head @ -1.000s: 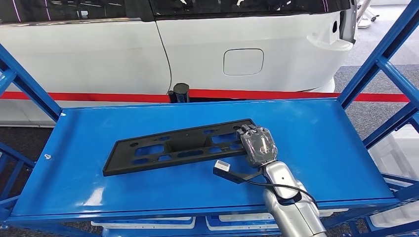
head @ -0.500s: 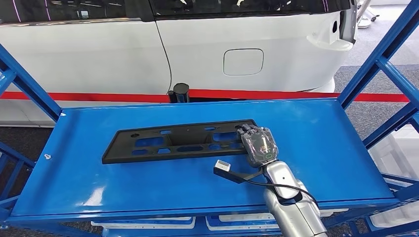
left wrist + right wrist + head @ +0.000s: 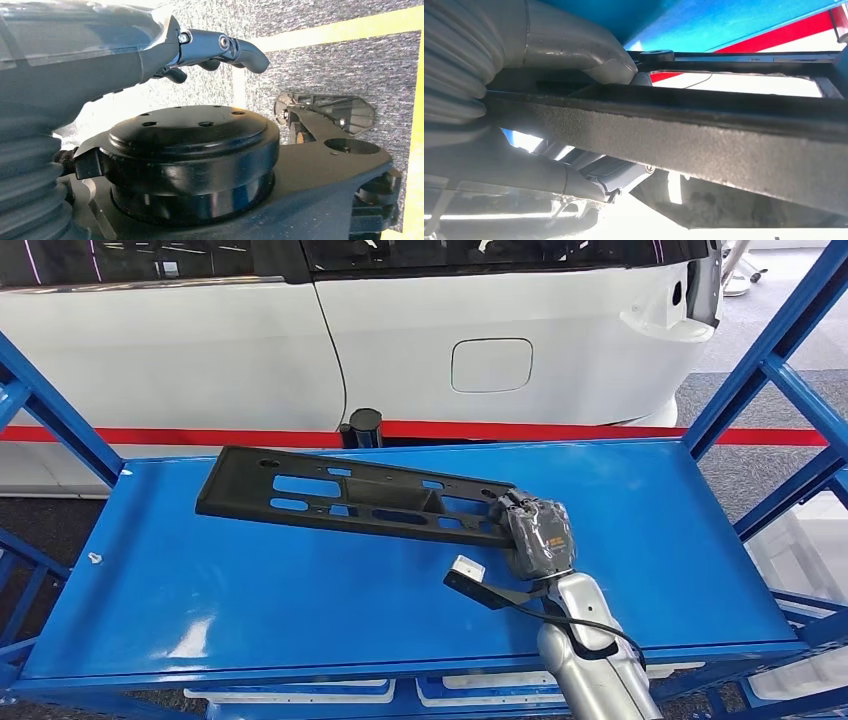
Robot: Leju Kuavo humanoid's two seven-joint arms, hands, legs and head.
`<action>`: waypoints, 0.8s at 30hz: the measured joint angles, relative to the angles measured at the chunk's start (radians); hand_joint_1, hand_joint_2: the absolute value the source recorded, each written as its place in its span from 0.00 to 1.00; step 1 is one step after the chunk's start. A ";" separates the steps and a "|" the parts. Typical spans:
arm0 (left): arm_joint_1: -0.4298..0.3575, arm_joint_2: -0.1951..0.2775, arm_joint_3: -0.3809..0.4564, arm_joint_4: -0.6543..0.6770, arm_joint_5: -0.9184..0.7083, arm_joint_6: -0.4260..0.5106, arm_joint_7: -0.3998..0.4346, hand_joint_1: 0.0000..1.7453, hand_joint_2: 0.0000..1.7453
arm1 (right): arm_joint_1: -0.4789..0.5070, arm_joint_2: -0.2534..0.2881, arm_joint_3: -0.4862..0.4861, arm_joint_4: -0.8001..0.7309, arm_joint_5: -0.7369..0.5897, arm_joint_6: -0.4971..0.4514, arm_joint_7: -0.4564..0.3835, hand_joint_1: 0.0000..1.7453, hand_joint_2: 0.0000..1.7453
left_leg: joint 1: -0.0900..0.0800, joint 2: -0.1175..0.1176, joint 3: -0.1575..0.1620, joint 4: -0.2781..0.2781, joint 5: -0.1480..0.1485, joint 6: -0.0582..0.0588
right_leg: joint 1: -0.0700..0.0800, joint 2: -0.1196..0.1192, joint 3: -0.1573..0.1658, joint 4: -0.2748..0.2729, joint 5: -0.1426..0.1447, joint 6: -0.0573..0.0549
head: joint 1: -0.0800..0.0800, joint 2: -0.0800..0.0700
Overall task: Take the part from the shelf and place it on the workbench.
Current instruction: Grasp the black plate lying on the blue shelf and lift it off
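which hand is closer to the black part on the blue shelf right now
The right hand: it grips the black part's near end. The left hand hangs low over grey carpet, holding nothing, away from the part.

A white car [image 3: 420,330] behind a red barrier belt — grey carpet [image 3: 350,75] below.

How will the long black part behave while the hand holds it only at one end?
The black part looks stiff: it stays straight, held by the right hand at one end. Its many cut-outs suggest it is light. The long free end may twist in the grip.
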 joint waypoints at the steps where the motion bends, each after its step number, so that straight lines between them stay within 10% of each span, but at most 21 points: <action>1: -0.001 0.000 0.001 0.000 0.000 0.001 0.000 0.00 1.00 | 0.002 0.002 -0.004 -0.001 -0.005 -0.002 -0.003 1.00 1.00 | 0.000 0.000 0.000 0.000 0.000 0.000 | 0.000 0.000 0.000 0.000 0.000 0.000 | 0.000 0.000; 7: -0.002 -0.003 0.008 0.000 -0.001 0.020 0.003 0.00 1.00 | 0.015 0.008 -0.022 -0.010 -0.073 -0.021 -0.032 1.00 1.00 | 0.000 0.000 0.000 0.000 0.000 0.000 | 0.000 0.000 0.000 0.000 0.000 0.000 | 0.000 0.000; 19: -0.005 -0.011 0.014 0.000 -0.020 0.058 -0.001 0.00 1.00 | 0.173 0.042 -0.144 -0.246 -0.812 0.051 -0.313 1.00 1.00 | -0.001 -0.001 -0.004 0.000 0.000 0.000 | 0.000 -0.001 -0.003 0.000 0.000 0.000 | 0.000 0.000; 24: -0.006 -0.012 0.015 0.000 -0.022 0.064 -0.003 0.00 1.00 | 0.213 0.051 -0.181 -0.327 -0.903 0.076 -0.343 1.00 1.00 | -0.001 -0.001 -0.004 0.000 0.000 0.000 | 0.000 -0.001 -0.004 0.000 0.000 0.000 | 0.000 0.000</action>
